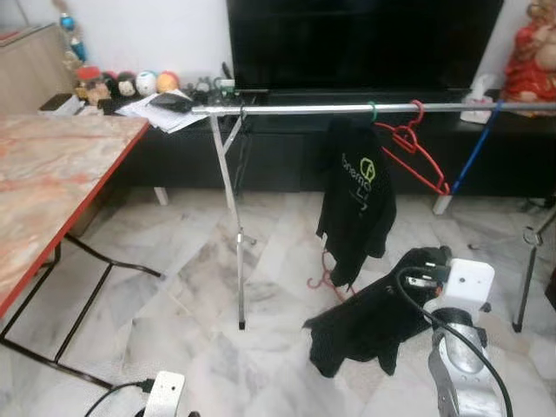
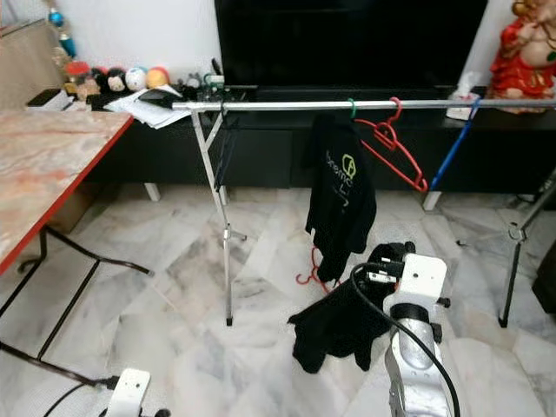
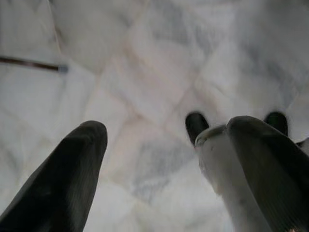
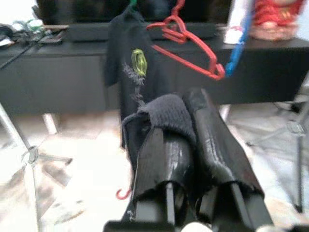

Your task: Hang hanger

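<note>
**R end effector clamped on black cloth**

R end effector (image 4: pixel 186 121): fingers together, pinching black garment (image 1: pixel 365 326), which trails to the floor. L end effector (image 3: pixel 159 159) hangs low over marble floor (image 1: pixel 200 278), fingers apart, nothing held. Red hanger (image 1: pixel 415 149) on the rail (image 1: pixel 347 109), beside hung black shirt (image 1: pixel 356 195). Another red hanger (image 1: pixel 323 280) on floor under shirt.

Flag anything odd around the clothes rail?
Two things. The empty red hanger hangs tilted on the rail, one end dropped low. And the right gripper is shut on a black garment that trails down toward the marble floor, a red hook showing beside it.
</note>
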`<state>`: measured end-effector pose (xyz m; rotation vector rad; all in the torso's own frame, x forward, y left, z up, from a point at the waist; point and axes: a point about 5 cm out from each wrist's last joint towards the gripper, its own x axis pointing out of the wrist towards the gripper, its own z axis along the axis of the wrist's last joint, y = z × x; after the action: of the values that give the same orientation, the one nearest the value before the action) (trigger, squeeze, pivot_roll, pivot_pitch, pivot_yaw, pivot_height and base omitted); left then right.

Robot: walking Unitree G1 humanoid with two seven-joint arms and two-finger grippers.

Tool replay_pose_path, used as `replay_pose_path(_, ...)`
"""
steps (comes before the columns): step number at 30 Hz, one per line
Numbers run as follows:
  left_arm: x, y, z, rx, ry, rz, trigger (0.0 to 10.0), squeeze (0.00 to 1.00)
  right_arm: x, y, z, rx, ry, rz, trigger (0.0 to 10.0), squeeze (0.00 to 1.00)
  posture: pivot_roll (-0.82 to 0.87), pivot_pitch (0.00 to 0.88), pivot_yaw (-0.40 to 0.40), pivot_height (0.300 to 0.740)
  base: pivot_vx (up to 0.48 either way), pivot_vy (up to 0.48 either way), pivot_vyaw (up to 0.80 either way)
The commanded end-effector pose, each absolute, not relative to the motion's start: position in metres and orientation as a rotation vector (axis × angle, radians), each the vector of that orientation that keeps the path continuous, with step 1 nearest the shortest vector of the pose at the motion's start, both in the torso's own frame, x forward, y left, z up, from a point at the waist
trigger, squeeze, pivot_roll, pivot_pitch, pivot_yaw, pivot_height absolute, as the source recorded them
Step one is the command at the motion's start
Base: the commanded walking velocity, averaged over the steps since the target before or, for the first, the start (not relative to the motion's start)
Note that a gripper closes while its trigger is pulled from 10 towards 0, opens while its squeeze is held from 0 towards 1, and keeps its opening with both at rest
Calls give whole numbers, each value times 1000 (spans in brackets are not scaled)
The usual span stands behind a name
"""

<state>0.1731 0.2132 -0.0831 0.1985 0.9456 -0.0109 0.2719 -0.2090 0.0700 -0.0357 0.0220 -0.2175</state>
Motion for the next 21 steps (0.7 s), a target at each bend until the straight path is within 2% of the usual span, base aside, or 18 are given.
replay_pose_path(1, 174, 210, -83, 207, 950, -26, 10000, 0, 274, -215, 80, -51, -18, -230, 10000, 0, -172, 0, -14, 740, 0, -341, 0)
replay_pose_path(10, 174, 210, -83, 197, 951, -20, 10000, 0, 273, -213, 79, -54, -11, -213, 10000, 0, -172, 0, -19, 740, 0, -340, 694)
replay_pose_path(21, 171, 211, -84, 193, 957, -16, 10000, 0, 272, -210, 79, -53, -11, -181, 10000, 0, -172, 0, -20, 740, 0, -340, 43)
